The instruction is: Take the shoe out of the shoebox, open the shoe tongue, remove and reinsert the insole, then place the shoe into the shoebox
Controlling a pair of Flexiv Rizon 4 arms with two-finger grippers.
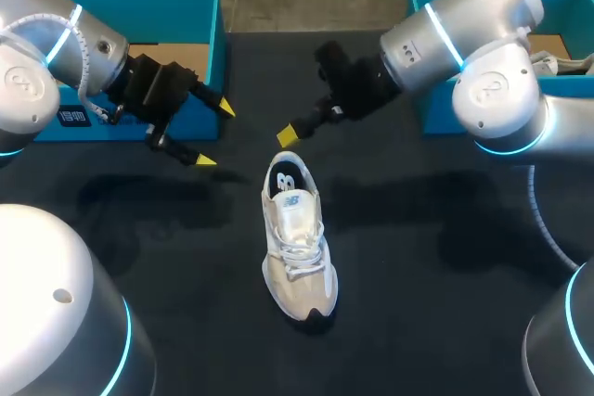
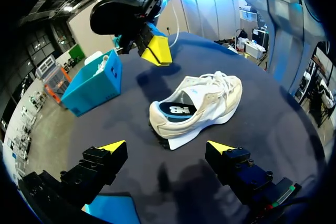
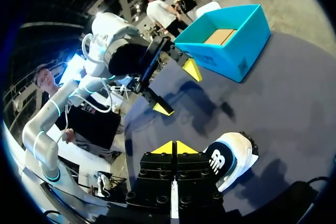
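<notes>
shoe [image 1: 297, 243] stood on the worktop [image 1: 445, 322] between your arms | left claw [image 1: 215, 134] gaped empty; right claw [image 1: 290, 134] was closed on nothing near the heel [image 1: 286, 166] | likely you needed to pin the heel; then lift the tongue [image 1: 295, 215] gently

A matte black table [image 1: 436, 312] lies under even light, crossed by soft shadows.

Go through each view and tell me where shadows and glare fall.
Head view: soft arm shadows lie on the table on both sides of the shoe, and the right arm carries bright glare on its shell. Left wrist view: the right gripper casts a dark patch beside the shoe. Right wrist view: the left gripper throws shadows on the table under it.
</notes>
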